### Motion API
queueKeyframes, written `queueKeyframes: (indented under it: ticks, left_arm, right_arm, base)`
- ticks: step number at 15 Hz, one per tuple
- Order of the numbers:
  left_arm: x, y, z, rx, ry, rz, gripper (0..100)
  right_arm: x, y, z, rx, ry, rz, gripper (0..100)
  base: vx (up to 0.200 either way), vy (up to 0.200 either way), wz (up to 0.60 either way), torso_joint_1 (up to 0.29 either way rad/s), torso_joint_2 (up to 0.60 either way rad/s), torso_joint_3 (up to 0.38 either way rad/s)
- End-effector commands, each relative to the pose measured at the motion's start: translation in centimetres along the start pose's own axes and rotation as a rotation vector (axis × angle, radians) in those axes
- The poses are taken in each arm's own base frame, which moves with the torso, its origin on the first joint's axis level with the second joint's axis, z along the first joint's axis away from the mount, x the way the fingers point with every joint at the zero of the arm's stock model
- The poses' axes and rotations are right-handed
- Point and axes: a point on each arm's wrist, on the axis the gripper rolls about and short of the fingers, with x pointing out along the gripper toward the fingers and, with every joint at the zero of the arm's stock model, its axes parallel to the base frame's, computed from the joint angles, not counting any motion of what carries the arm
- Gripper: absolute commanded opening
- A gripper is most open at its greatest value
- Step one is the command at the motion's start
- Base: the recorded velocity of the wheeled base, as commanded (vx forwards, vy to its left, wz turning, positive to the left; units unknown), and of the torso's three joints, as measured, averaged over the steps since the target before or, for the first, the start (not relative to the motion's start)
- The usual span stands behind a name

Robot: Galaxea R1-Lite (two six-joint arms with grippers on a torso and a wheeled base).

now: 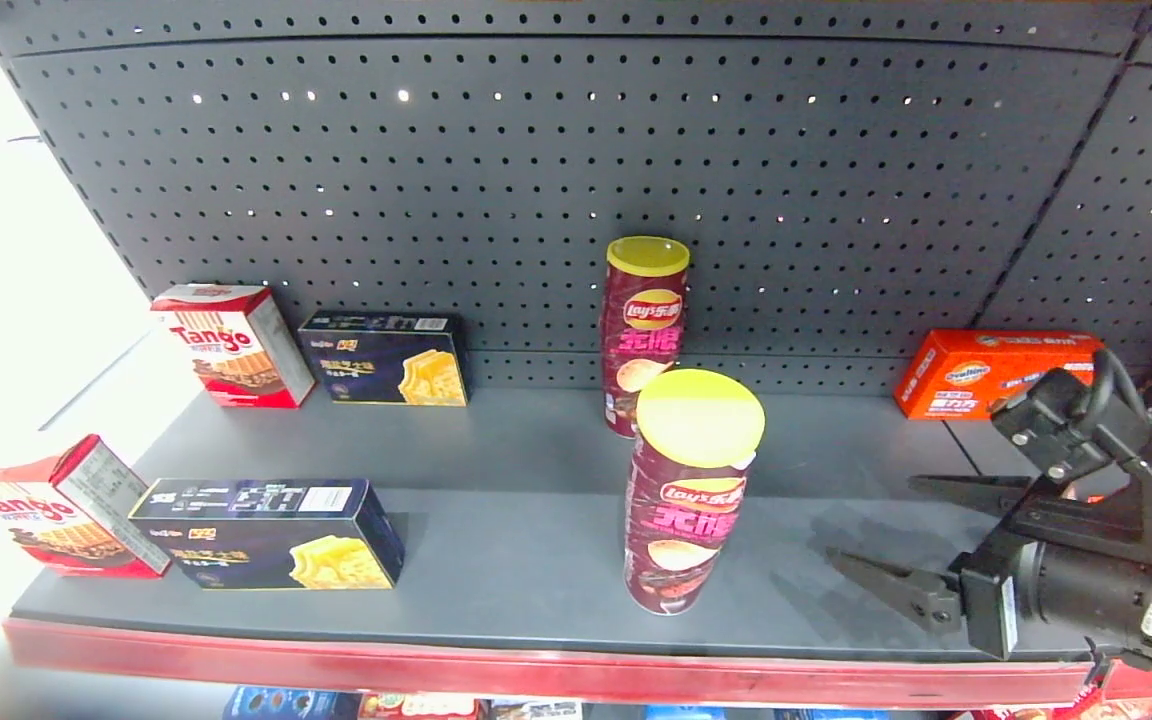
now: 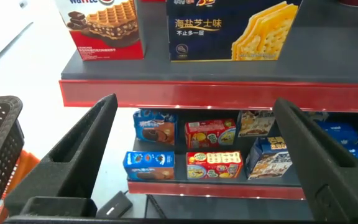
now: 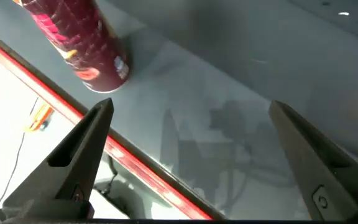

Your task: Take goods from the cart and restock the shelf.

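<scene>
Wafer boxes (image 1: pixel 51 505) and cracker boxes (image 1: pixel 271 535) crowd the shelf's (image 1: pixel 516 540) left end. The purple, yellow-lidded chip can (image 1: pixel 688 500) stands upright mid-front; my right jaws gape wide beside it, my left jaws wide too.

Front chip can (image 1: pixel 684 510), rear chip can (image 1: pixel 644 330) showing maroon bodies, yellow lids. Shelf (image 1: pixel 496 450) lying dark grey, red-edged; pegboard (image 1: pixel 536 180) running grey, hole-dotted. Orange box (image 1: pixel 986 372) glowing; lower-shelf packs (image 2: pixel 210 149) appearing blue, red, possibly yellow.
</scene>
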Motion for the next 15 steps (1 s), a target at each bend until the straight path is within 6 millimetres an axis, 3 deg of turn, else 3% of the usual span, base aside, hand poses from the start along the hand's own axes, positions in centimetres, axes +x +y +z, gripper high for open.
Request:
queueKeyframes:
  ticks: [1,6,15]
  left_arm:
    - [0.0,0.0,0.0,-0.001,0.003,0.000,100]
    - [0.0,0.0,0.0,-0.002,0.005,0.002,100]
    - [0.0,0.0,0.0,-0.004,0.005,0.002,100]
  right_arm:
    - [2.0,0.6,0.4,-0.011,0.030,0.030,100]
    - [3.9,1.7,0.4,-0.033,0.065,0.076,100]
    - [5.9,1.8,1.3,-0.034,0.065,0.074,100]
  base:
    - [0.000,0.000,0.00,0.000,0.00,0.000]
    - [0.000,0.000,0.00,0.000,0.00,0.000]
    - [0.000,0.000,0.00,0.000,0.00,0.000]
